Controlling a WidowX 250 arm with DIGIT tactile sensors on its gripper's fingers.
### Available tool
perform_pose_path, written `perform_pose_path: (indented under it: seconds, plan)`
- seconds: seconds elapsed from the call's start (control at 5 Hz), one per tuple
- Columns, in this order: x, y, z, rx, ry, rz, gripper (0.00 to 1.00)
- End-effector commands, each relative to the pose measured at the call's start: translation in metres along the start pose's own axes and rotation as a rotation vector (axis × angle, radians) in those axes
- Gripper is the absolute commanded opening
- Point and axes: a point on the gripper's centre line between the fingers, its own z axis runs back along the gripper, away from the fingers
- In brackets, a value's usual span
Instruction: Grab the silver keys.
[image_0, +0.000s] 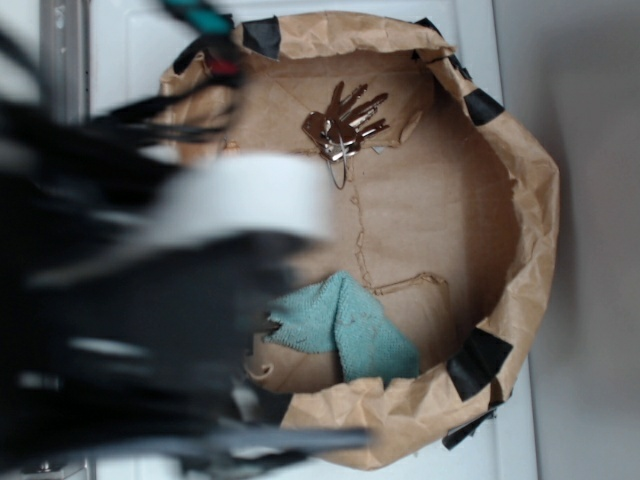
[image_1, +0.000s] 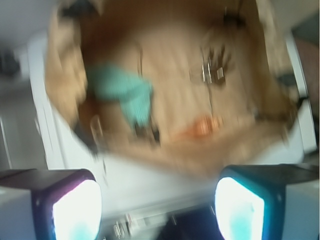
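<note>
we see the paper bin (image_0: 520, 250) holding the silver keys (image_0: 345, 122), a teal cloth (image_0: 345, 325) and an orange shell (image_1: 202, 127); our hand (image_1: 157, 210) hangs above, spread wide.

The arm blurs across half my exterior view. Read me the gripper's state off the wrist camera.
Observer: The gripper is open. Its fingers stand wide apart with nothing between them.
Operator: Report anything the arm hides from me.
Observer: An orange object lies on the floor of the paper bag, near the side closest to the gripper. It is too blurred to identify.
Operator: Place the keys against the fingers.
Observer: The silver keys lie farther in, right of centre in the wrist view and clear of both fingers. The green cloth is off to their left.
</note>
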Motion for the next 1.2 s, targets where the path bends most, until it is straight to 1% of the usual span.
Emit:
perform_pose_path:
  seconds: [0.0,0.2,1.0]
  plan:
    - [0.04,0.039,-0.016,0.042,-0.209,0.494,1.0]
    - [0.029,0.055,-0.022,0.124,-0.213,0.733,1.0]
    - [0.029,0.055,-0.022,0.124,-0.213,0.733,1.0]
